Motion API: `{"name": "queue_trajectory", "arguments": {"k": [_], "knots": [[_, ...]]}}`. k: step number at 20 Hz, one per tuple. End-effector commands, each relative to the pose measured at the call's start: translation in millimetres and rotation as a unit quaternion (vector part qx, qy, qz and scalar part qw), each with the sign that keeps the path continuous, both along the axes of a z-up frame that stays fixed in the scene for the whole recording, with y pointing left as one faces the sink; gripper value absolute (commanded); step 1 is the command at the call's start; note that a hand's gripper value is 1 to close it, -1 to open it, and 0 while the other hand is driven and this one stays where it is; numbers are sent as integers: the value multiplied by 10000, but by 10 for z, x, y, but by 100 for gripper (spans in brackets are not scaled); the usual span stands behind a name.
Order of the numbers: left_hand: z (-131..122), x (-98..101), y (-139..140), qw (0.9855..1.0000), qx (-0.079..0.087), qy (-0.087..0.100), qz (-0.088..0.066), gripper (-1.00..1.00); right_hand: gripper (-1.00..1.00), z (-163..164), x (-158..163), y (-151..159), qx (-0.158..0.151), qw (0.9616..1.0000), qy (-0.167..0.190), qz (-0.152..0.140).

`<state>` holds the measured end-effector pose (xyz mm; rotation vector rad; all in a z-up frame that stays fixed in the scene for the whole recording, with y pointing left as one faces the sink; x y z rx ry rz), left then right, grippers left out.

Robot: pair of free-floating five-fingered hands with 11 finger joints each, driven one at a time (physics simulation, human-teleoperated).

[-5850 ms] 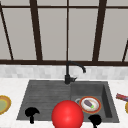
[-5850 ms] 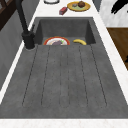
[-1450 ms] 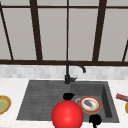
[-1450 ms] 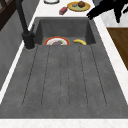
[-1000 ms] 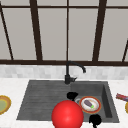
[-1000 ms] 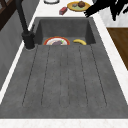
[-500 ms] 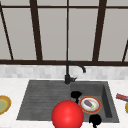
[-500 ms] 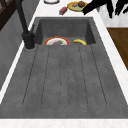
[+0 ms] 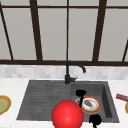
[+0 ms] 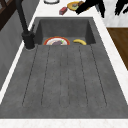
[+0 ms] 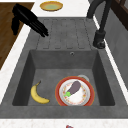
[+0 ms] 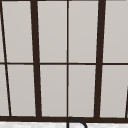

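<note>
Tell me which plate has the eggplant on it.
The red-rimmed plate down in the sink basin; the yellow plate sits on the counter past the drainboard, without one.

— What sort of place is shown?

— A kitchen is shown. A dark sink with a ribbed drainboard is set into a white counter, and a black tap is mounted behind it.

— What else is seen?

— A window with dark bars is placed above a tiled strip. A plate with an eggplant and a banana are laid in the basin. Wood flooring is seen beside the counter.
</note>
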<state>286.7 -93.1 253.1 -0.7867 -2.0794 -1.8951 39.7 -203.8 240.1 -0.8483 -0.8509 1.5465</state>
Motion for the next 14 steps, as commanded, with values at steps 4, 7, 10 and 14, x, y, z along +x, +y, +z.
{"name": "queue_trajectory", "arguments": {"k": [4, 7, 10, 14], "knots": [[-427, 389, -432, 9999, 80, 69, 3, -100, 0, 0, 0, 0, 0, 10000, 0, 0], [-686, 563, -572, 10000, 72, -1, -54, -100, 0, 0, 0, 0, 0, 10000, 0, 0], [-920, 622, -645, 9995, 75, -98, -287, -100, 0, 0, 0, 0, 0, 10000, 0, 0], [-1241, 701, -692, 9989, 49, -77, -469, -100, 0, 0, 0, 0, 0, 10000, 0, 0]]}}
